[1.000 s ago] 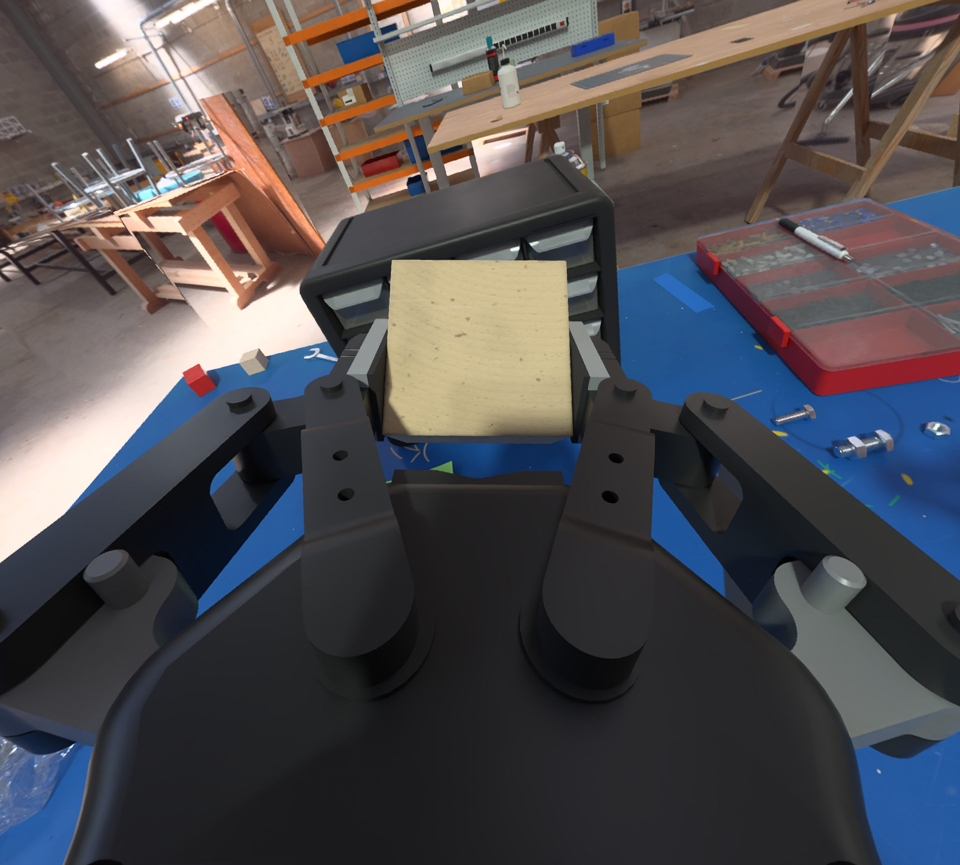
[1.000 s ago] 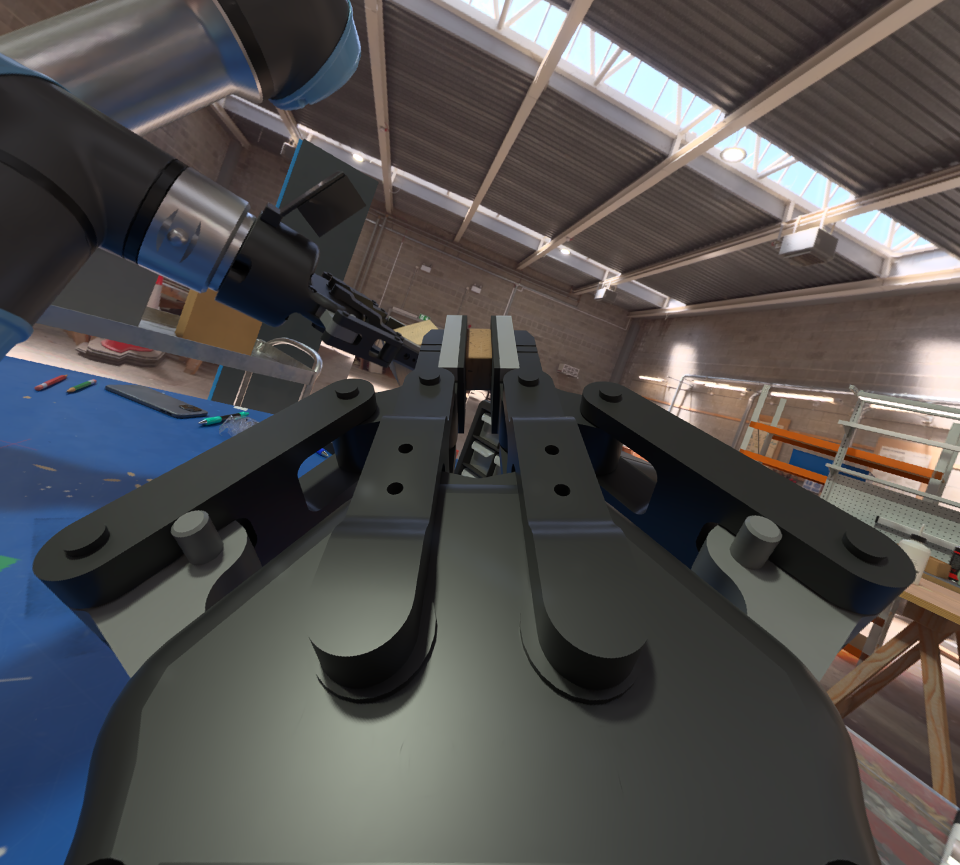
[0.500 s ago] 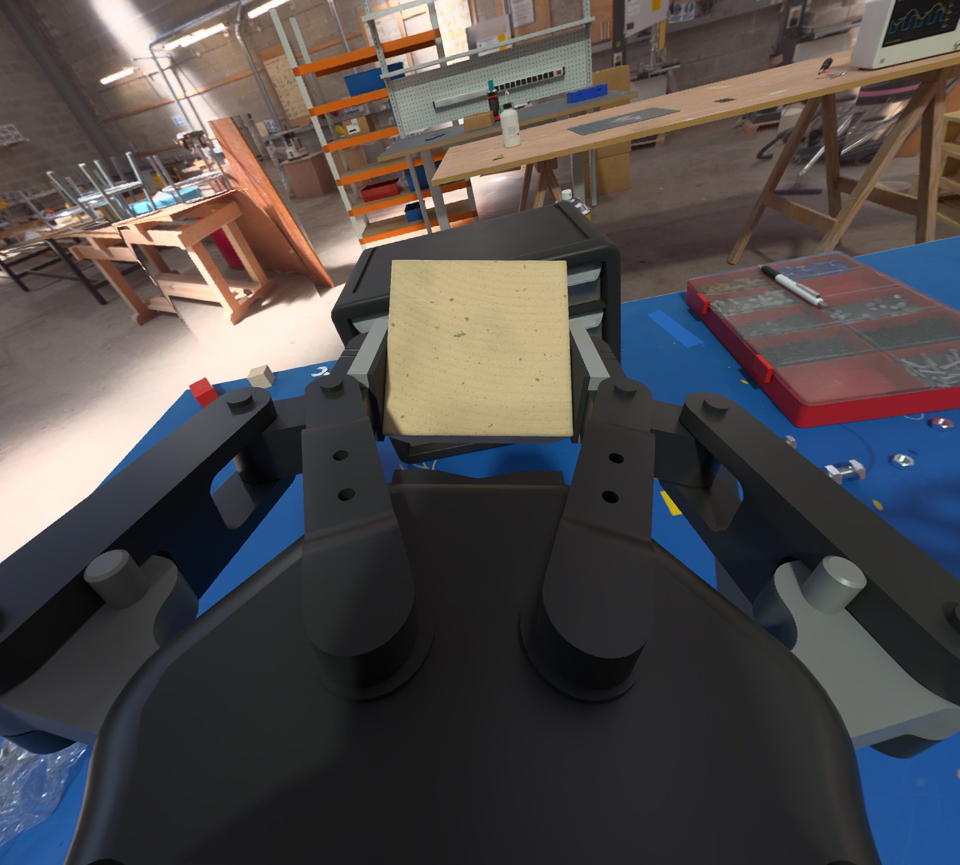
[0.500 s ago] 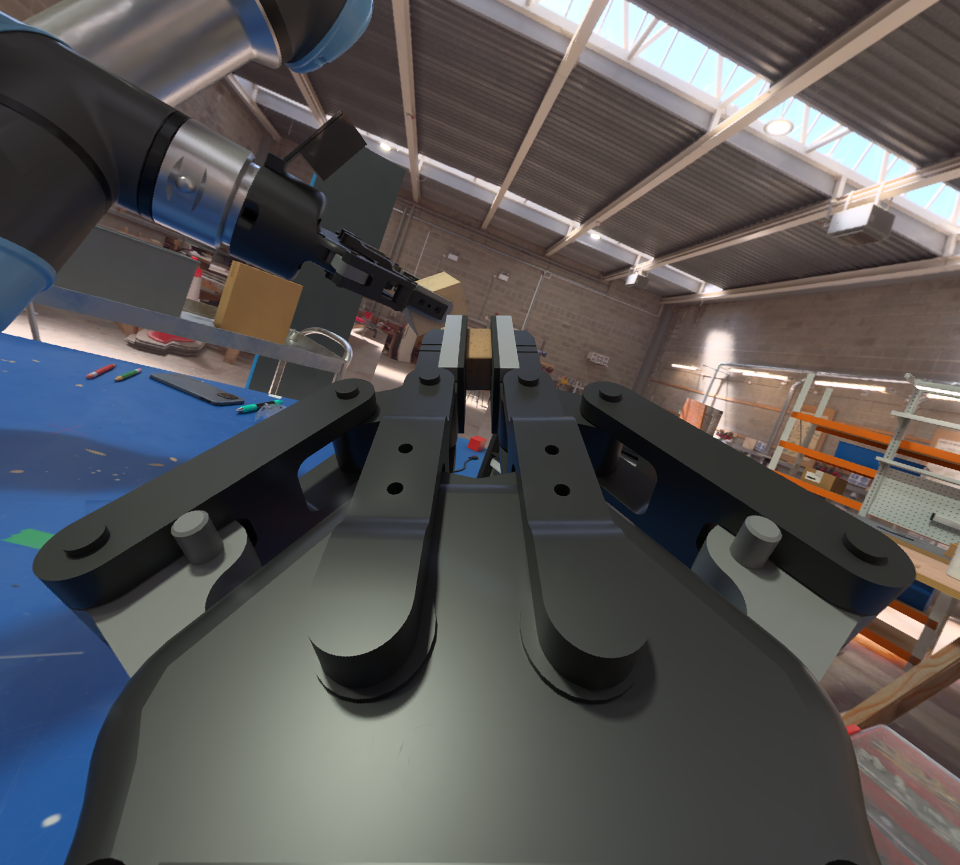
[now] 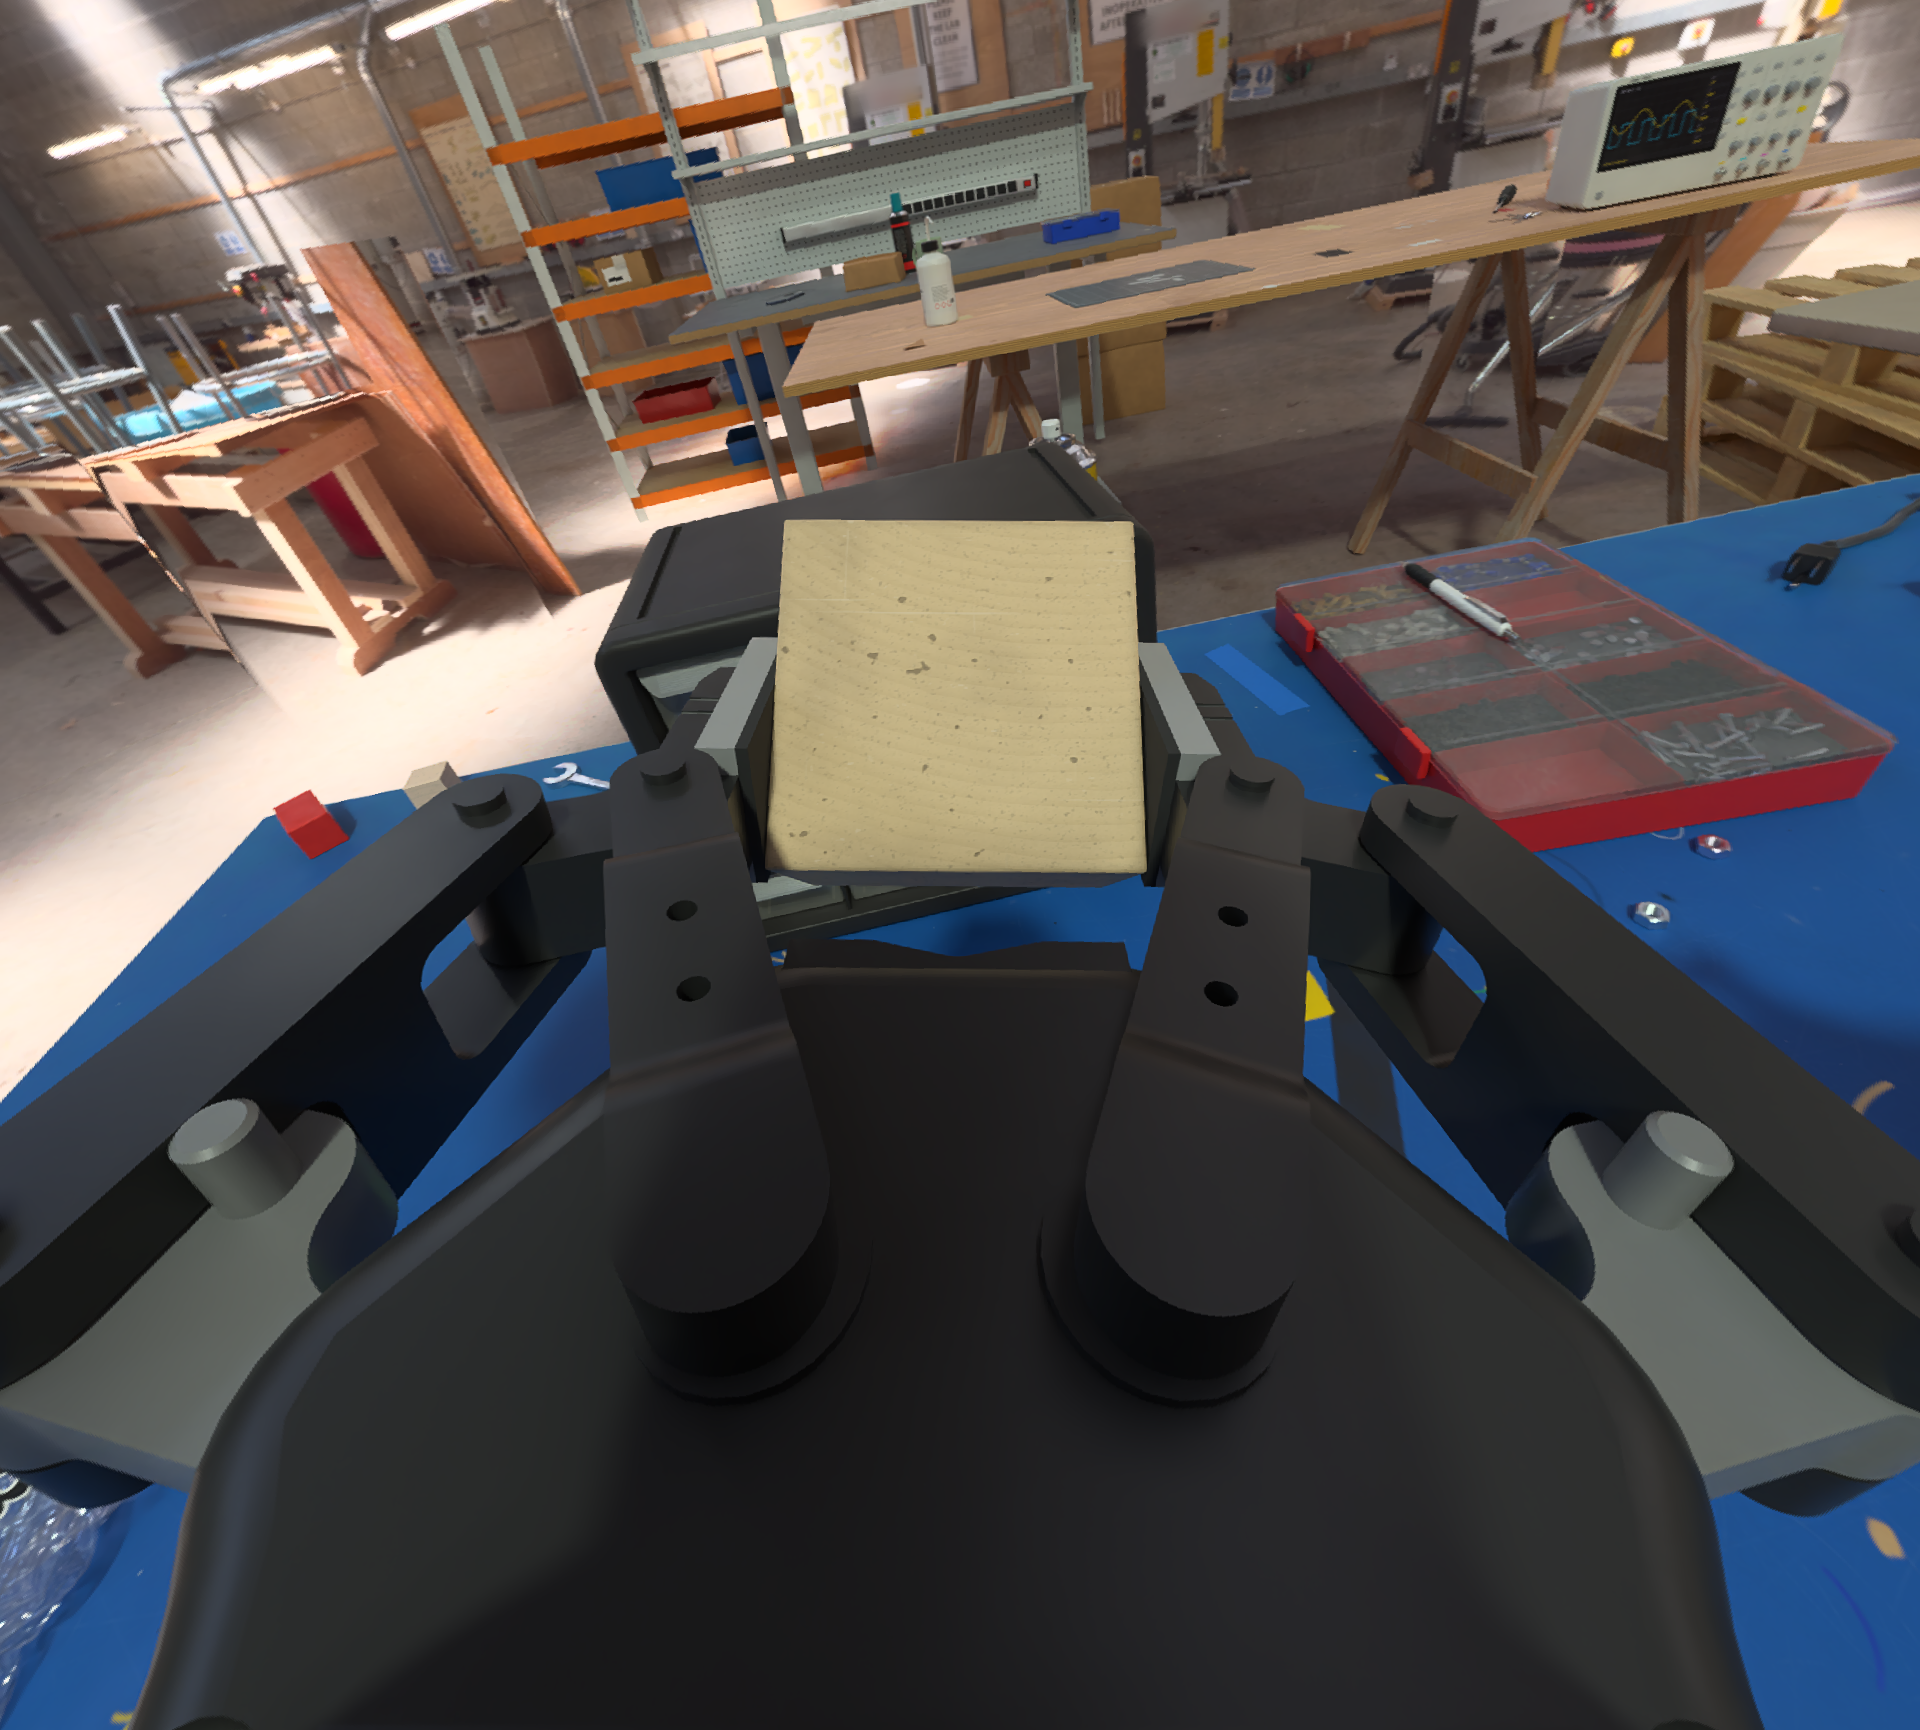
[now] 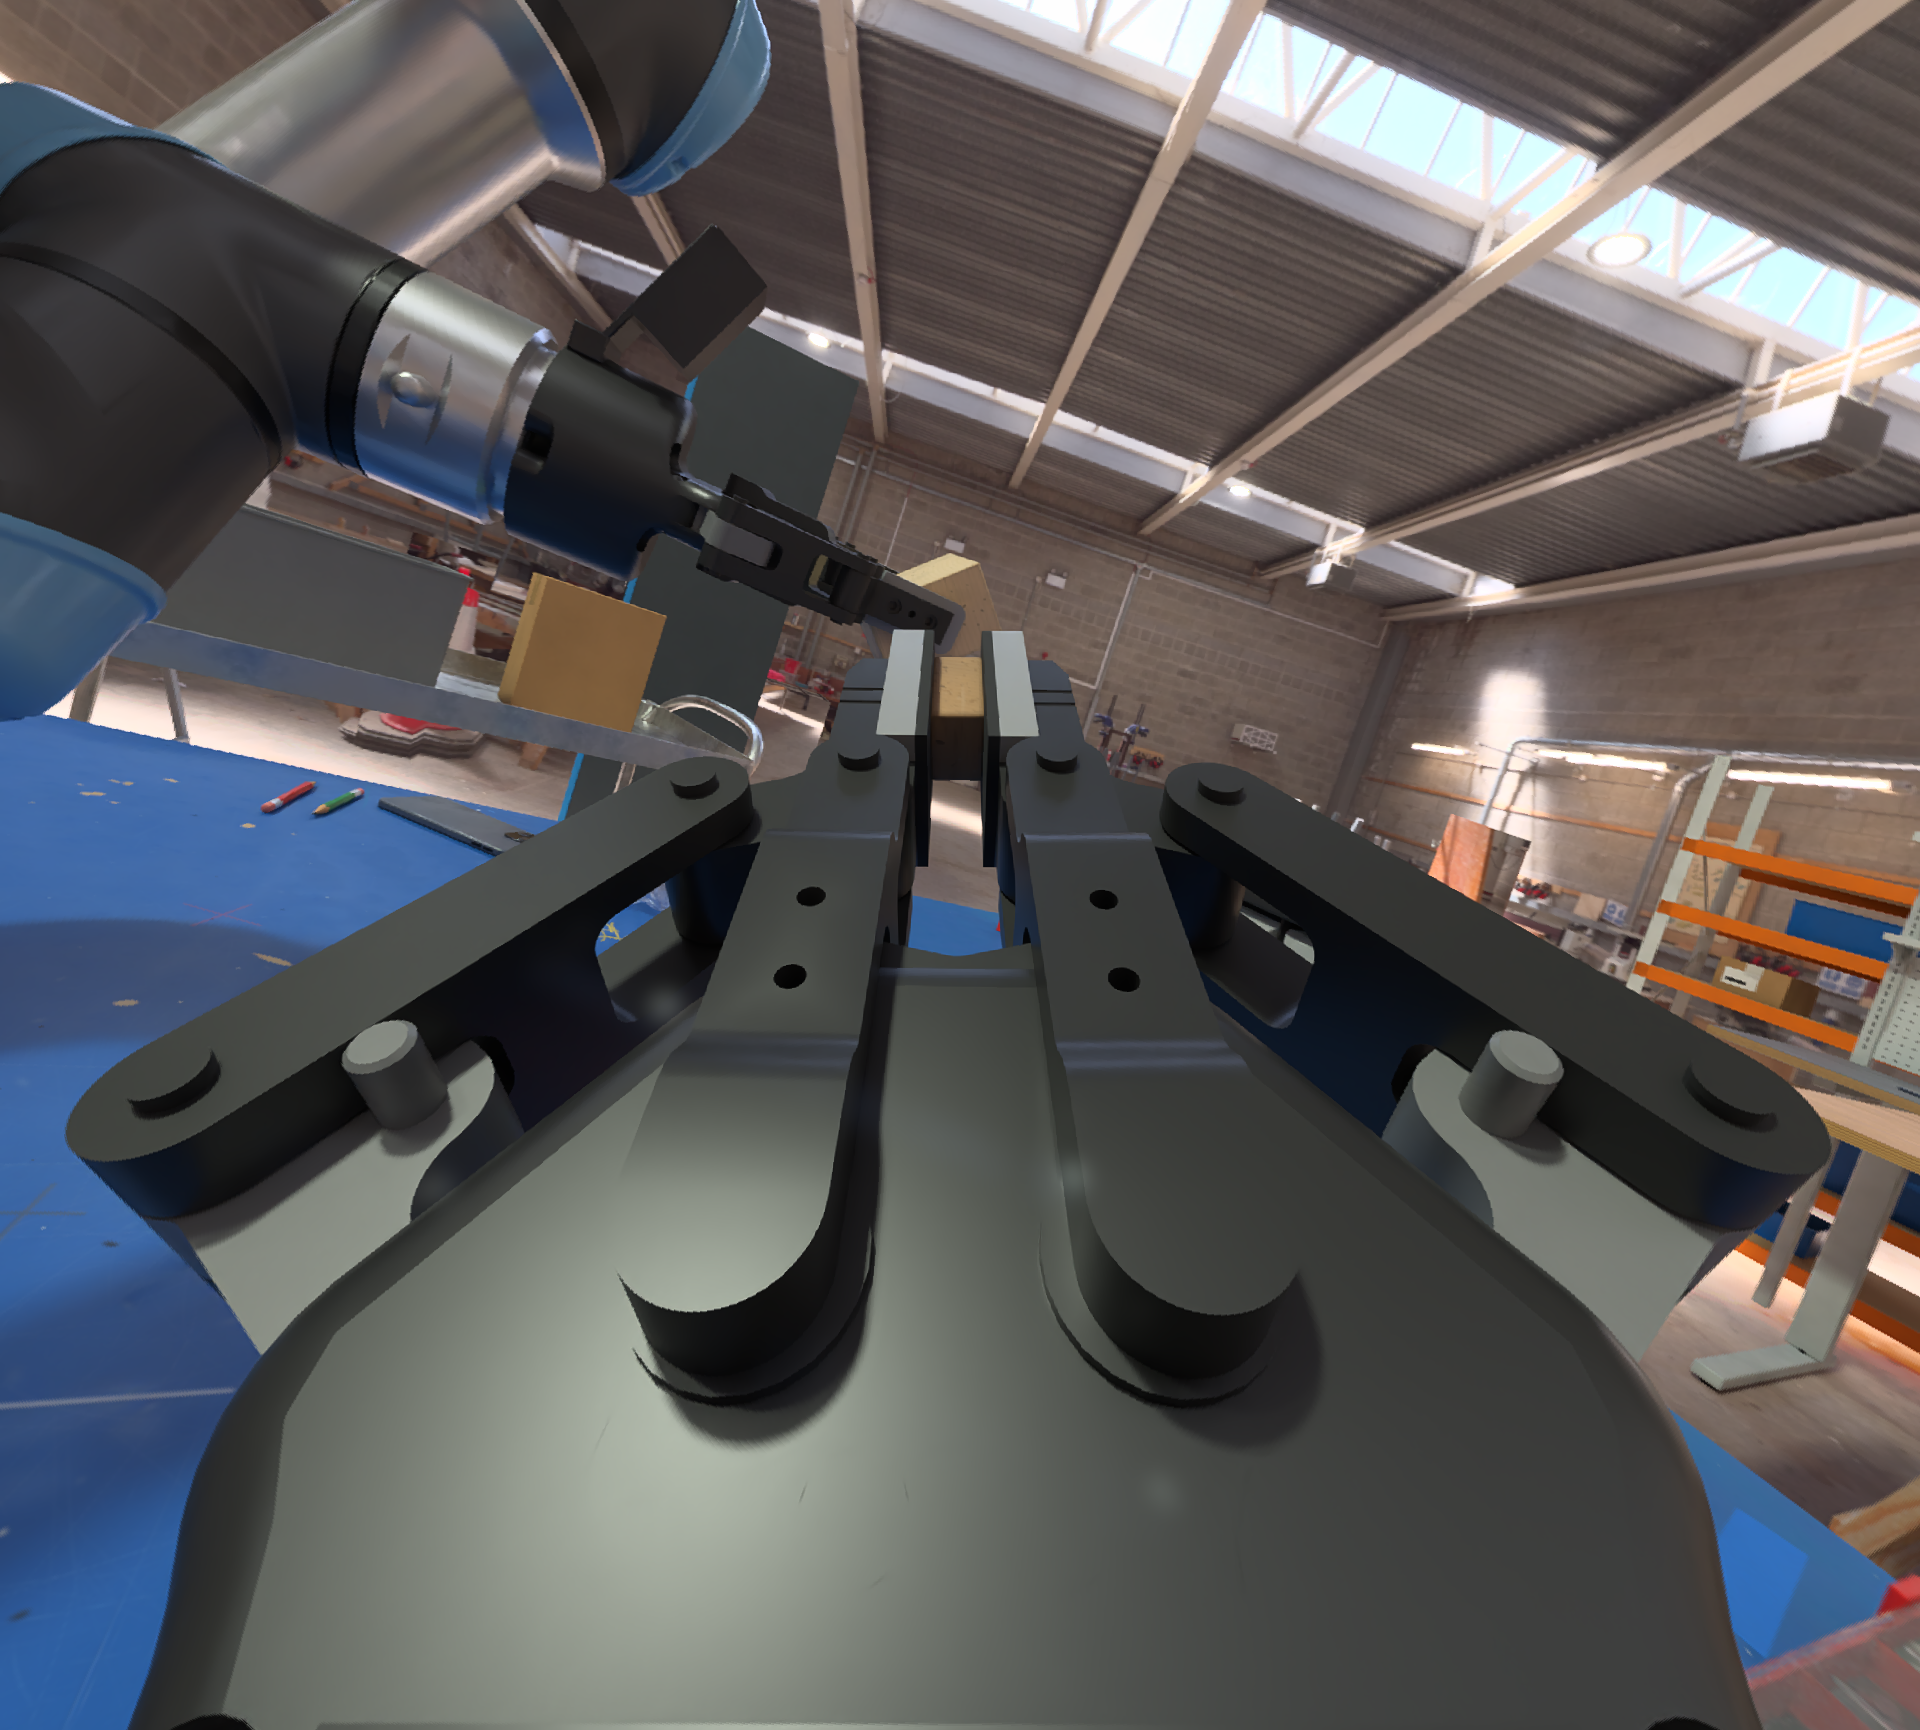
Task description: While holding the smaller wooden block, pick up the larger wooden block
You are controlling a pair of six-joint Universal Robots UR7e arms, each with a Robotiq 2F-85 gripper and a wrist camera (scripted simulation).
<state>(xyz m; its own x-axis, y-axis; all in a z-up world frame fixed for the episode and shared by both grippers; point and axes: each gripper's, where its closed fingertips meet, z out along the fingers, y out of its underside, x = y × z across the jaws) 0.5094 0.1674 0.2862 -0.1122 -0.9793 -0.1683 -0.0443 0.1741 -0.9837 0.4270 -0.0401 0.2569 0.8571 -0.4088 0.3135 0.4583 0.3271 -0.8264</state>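
My left gripper (image 5: 956, 704) is shut on the larger wooden block (image 5: 956, 693), a pale square block held well above the blue table (image 5: 1714, 974). My right gripper (image 6: 956, 683) is shut on the smaller wooden block (image 6: 958, 693), a small tan cube between the pads, also raised and pointing toward the ceiling. In the right wrist view the left arm (image 6: 312, 350) reaches in from the upper left, and the larger block (image 6: 951, 584) shows at its fingers just above my right fingertips.
A black drawer cabinet (image 5: 707, 579) stands behind the larger block. A red parts tray (image 5: 1590, 704) with a marker lies at right. Small red (image 5: 309, 821) and beige (image 5: 429, 781) cubes sit at the table's far left edge. Pencils (image 6: 312, 797) and a dark slab lie on the table.
Both grippers have risen with their blocks. In the left wrist view the cabinet and tray have dropped lower and farther. In the right wrist view the left arm has shifted higher and closer.
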